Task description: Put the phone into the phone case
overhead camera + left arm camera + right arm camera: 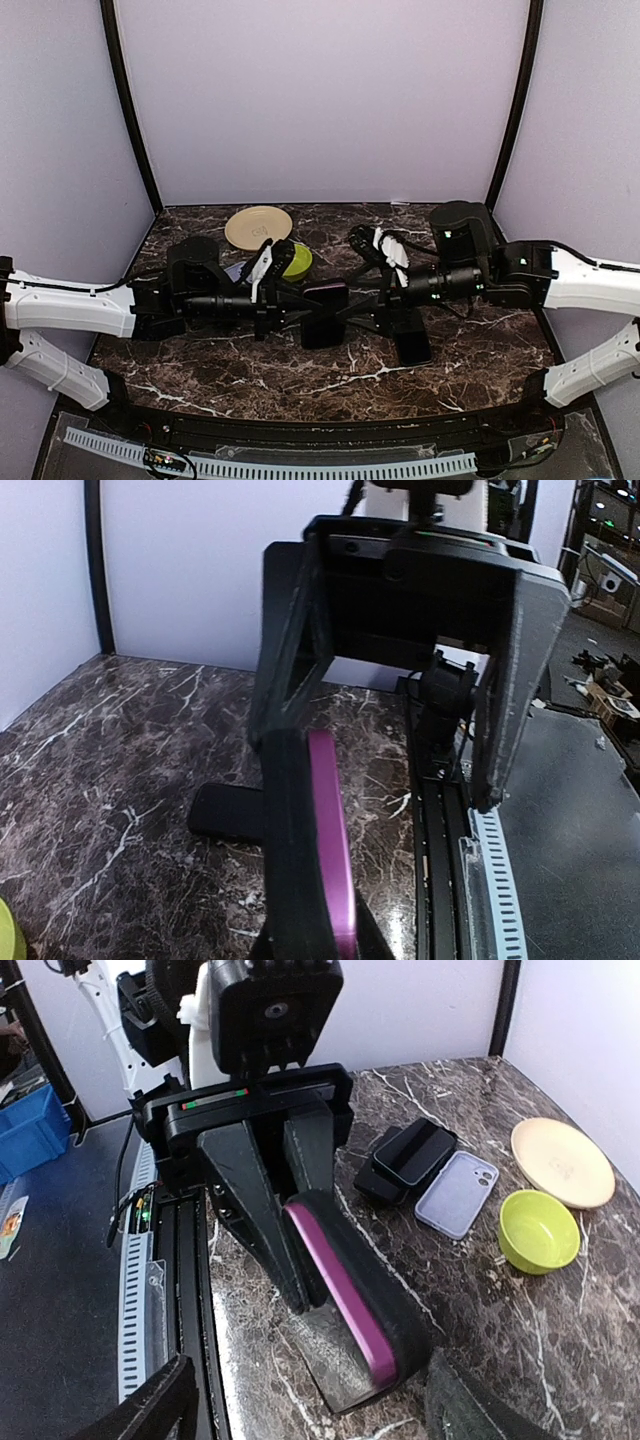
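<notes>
L claw (300,1230) was clamped on the phone (345,1290), held edge-up over mid bench (200,370). R claw (380,765) faced it w/ jaws wide apart, gripping nothing. Phone case (457,1192) lay flat toward the bench's back-left, betw. green bowl (540,1230) & stacked phones (405,1155).

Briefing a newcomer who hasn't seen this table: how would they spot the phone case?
On the dark marble table, find the lime-green bowl beside the cream plate. The phone case lies flat between that bowl and a stack of black phones. It alone is pale lavender, an empty shell with a corner camera cutout.
</notes>
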`<state>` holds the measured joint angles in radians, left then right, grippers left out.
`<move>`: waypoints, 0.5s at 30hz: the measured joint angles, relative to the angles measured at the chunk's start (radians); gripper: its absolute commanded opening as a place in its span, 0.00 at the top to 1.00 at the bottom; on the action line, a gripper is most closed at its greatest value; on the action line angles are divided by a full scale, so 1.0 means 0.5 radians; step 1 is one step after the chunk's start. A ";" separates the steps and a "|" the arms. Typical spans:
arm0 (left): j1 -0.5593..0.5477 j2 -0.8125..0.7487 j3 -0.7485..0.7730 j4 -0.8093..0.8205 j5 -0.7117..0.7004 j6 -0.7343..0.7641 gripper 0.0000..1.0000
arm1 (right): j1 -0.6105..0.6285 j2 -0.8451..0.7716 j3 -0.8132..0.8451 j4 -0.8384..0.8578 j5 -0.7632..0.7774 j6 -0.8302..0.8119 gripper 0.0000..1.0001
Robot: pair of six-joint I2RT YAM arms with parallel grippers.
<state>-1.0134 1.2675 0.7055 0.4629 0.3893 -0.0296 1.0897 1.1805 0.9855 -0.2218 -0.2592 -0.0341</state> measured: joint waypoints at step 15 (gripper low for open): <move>-0.038 -0.015 0.001 -0.046 0.295 0.075 0.90 | -0.035 0.169 0.086 0.002 -0.388 -0.088 1.00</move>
<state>-1.0325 1.2598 0.7059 0.4400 0.5369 0.0078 1.0721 1.2652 1.0286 -0.2211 -0.4530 -0.0780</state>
